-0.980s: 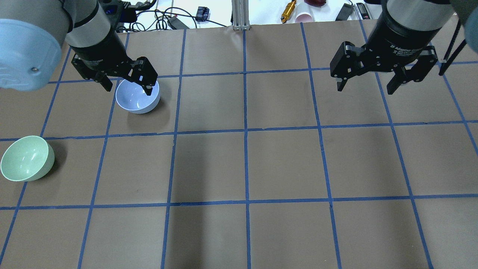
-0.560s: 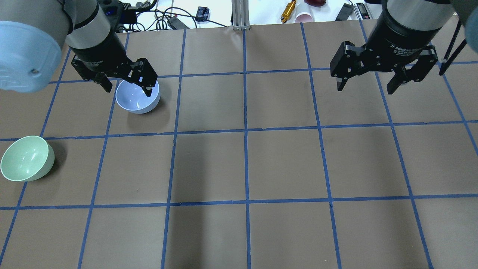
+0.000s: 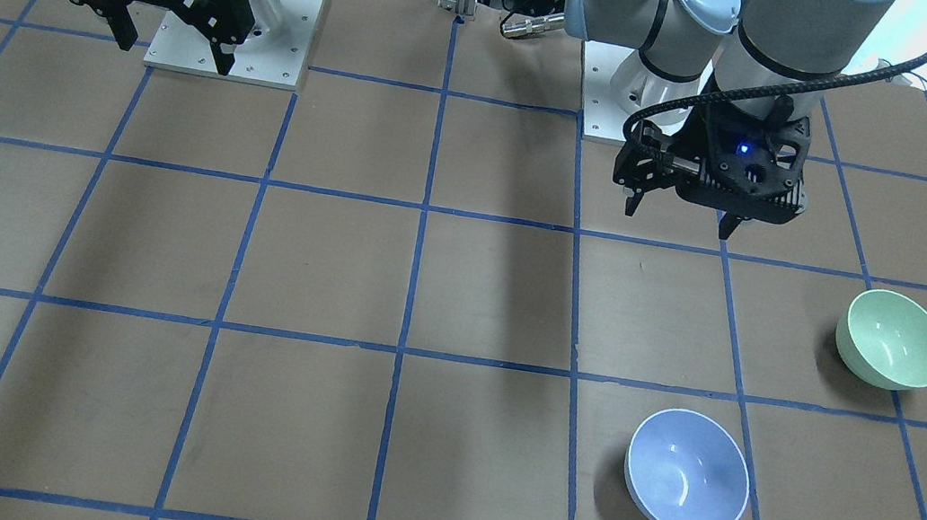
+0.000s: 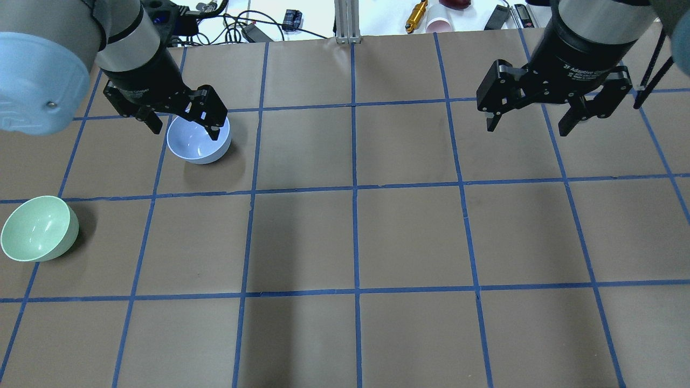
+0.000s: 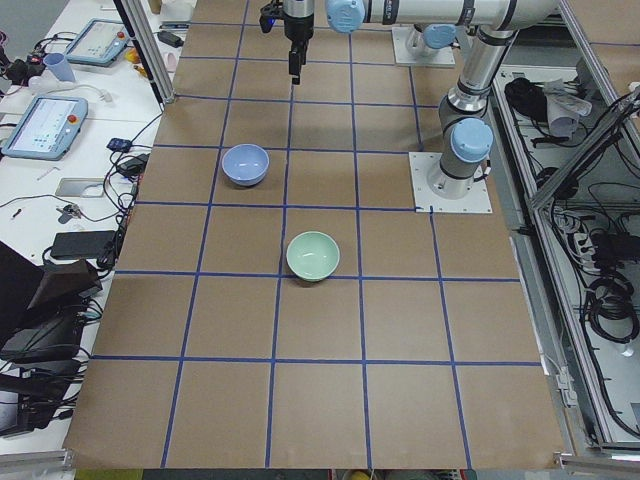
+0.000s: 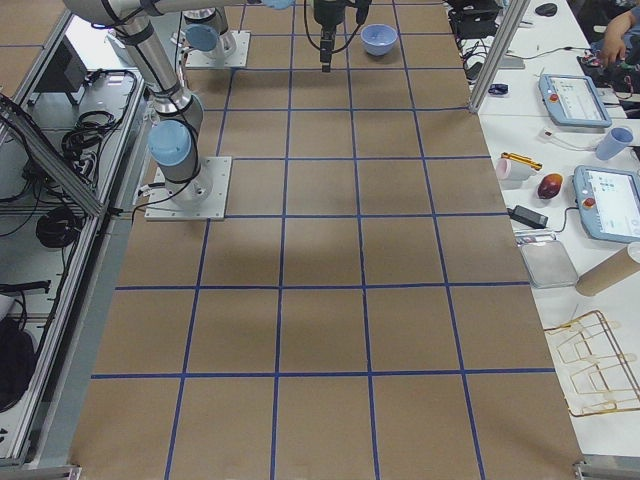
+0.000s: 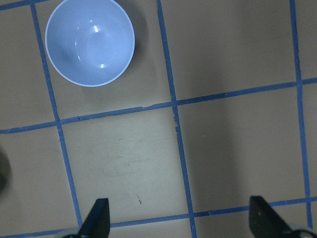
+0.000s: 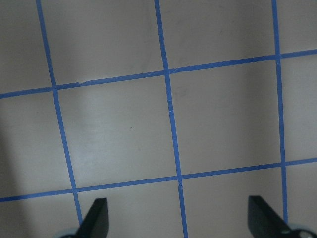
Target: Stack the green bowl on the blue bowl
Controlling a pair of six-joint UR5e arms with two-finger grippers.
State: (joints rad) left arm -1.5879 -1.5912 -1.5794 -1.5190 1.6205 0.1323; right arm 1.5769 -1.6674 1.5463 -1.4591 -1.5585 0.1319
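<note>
item 1. blue bowl (image 4: 198, 141): upright on the table (image 4: 409, 237), mouth up, nothing in it. it sits inside one square of the blue tape grid and serves as the reference for all entries below.

item 2. green bowl (image 4: 38, 229): upright on the table, nothing in it, well apart from the blue bowl. it lies nearer the robot than the blue bowl and further to the robot's left, in another grid square. not stacked.

item 3. left gripper (image 4: 186, 129): raised above the table on the robot's side of the blue bowl, not touching it. fingers (image 7: 96, 220) spread wide, grasping nothing. in the left wrist view the blue bowl lies beyond the fingertips and off to one side, not between them.

item 4. right gripper (image 4: 526, 129): raised above the table, well apart from the blue bowl, toward the robot's right. fingers (image 8: 96, 218) spread wide, grasping nothing; only taped table shows between them.
</note>
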